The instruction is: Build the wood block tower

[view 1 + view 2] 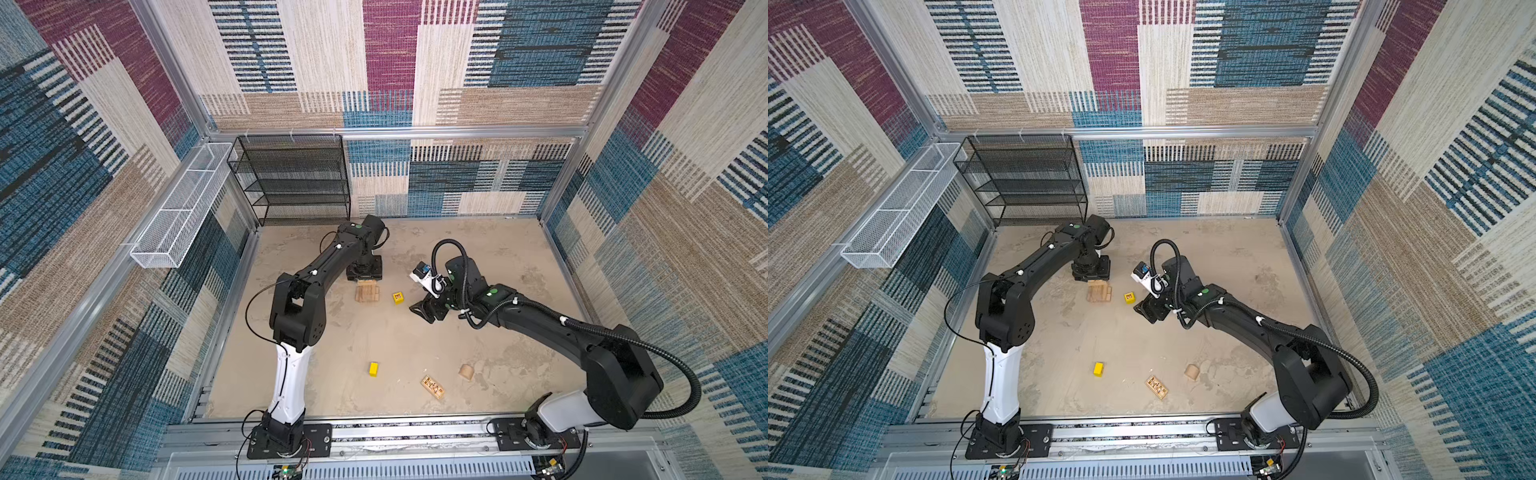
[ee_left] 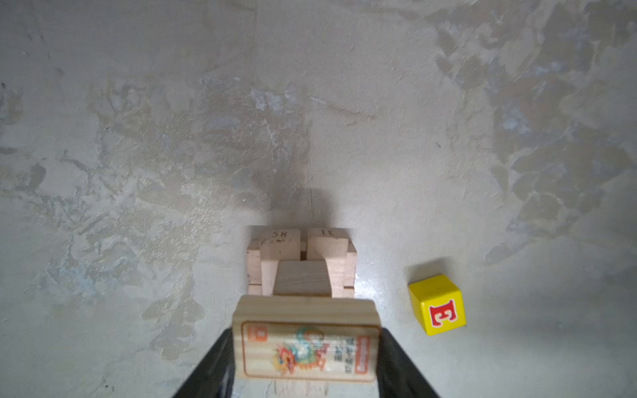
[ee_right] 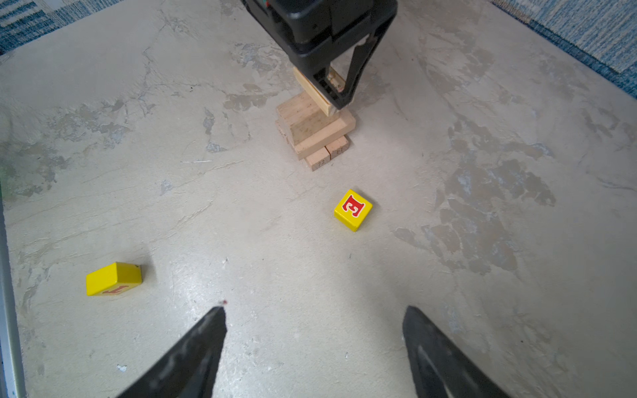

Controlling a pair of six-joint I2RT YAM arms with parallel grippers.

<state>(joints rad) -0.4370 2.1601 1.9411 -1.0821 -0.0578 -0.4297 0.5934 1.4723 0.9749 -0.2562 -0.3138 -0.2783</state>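
The tower (image 1: 368, 293) (image 1: 1099, 292) (image 3: 315, 131) is a low stack of tan wood blocks at mid-table. My left gripper (image 1: 364, 272) (image 2: 306, 344) hangs just over it, shut on a tan block with a dragon picture (image 2: 306, 341) (image 3: 312, 91), which it holds above the top layer. My right gripper (image 1: 419, 309) (image 3: 313, 310) is open and empty, just right of a yellow block with a red E (image 1: 398, 297) (image 2: 437, 305) (image 3: 353, 209). Loose near the front lie another yellow block (image 1: 373, 369) (image 3: 113, 278), a dark-patterned block (image 1: 432, 387) and a rounded tan piece (image 1: 466, 372).
A black mesh shelf (image 1: 291, 178) stands at the back left corner. A white wire basket (image 1: 183, 203) hangs on the left wall. A metal rail (image 1: 415, 432) with both arm bases runs along the front edge.
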